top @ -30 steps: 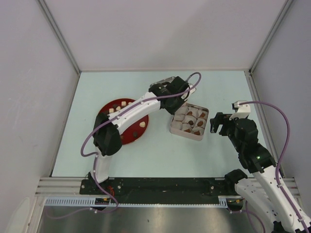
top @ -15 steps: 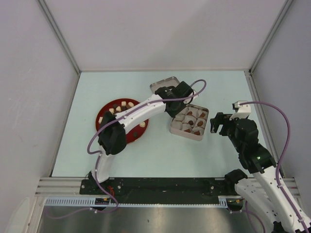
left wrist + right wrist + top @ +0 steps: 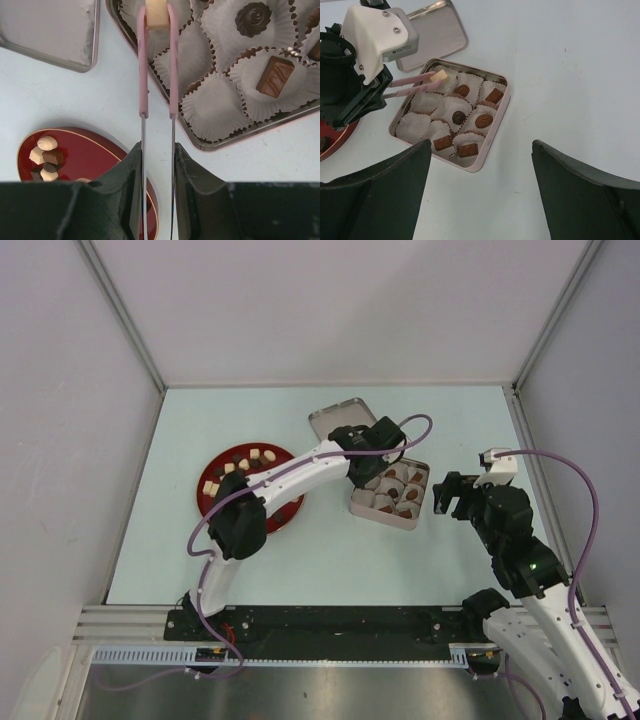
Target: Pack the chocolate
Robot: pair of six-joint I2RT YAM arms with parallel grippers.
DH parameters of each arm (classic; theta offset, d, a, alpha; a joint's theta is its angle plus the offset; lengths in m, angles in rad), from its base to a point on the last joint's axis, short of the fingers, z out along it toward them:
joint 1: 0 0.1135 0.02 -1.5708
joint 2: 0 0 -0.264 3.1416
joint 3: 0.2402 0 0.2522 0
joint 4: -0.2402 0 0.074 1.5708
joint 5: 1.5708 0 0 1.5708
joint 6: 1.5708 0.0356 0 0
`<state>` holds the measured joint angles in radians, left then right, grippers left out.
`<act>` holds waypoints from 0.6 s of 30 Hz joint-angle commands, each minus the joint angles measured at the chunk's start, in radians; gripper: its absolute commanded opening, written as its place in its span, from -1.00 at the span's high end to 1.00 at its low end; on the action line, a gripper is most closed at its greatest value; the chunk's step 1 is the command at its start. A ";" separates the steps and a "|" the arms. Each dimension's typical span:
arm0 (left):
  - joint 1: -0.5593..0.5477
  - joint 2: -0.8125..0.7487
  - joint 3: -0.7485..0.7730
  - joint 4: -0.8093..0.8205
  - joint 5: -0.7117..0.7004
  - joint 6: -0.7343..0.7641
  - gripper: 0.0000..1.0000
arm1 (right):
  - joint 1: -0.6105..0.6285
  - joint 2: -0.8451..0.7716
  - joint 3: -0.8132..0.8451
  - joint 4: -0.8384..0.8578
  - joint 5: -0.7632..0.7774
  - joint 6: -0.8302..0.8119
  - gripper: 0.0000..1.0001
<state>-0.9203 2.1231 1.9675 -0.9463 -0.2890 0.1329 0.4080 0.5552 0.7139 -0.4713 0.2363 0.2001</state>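
My left gripper (image 3: pixel 157 150) is shut on pink tweezers (image 3: pixel 142 65) that pinch a cream-white chocolate (image 3: pixel 157 15) over the far left corner of the square metal tin (image 3: pixel 197 142). The right wrist view shows the same piece (image 3: pixel 439 76) just above a paper cup. Several brown chocolates (image 3: pixel 483 120) sit in the tin's white cups (image 3: pixel 451 107); the cups on the left side look empty. More cream and dark pieces (image 3: pixel 240 462) lie on the red plate (image 3: pixel 215 505). My right gripper (image 3: pixel 450 495) is open and empty, hovering right of the tin (image 3: pixel 392 515).
The tin's lid (image 3: pixel 335 420) lies flat behind the tin, also in the left wrist view (image 3: pixel 45 30). The left arm (image 3: pixel 290 472) stretches across the plate. Grey walls enclose the table on three sides.
My left gripper has moved lower over the tin's far left corner, carrying the cream piece. The right arm has not moved.
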 commanded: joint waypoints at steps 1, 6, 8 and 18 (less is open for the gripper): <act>-0.002 0.000 0.053 0.012 -0.036 0.014 0.46 | 0.000 -0.014 -0.004 0.048 -0.005 -0.016 -0.72; -0.002 0.003 0.057 0.020 -0.030 0.001 0.32 | 0.000 -0.015 -0.002 0.048 -0.006 -0.016 -0.72; -0.002 0.003 0.057 0.024 -0.024 -0.007 0.27 | 0.002 -0.017 -0.002 0.048 -0.006 -0.014 -0.72; -0.002 -0.054 0.067 0.047 -0.025 -0.050 0.28 | 0.008 -0.017 -0.004 0.046 -0.005 -0.016 -0.72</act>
<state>-0.9199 2.1250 1.9781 -0.9386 -0.3027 0.1131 0.4088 0.5472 0.7124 -0.4648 0.2348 0.2001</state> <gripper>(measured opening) 0.371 0.862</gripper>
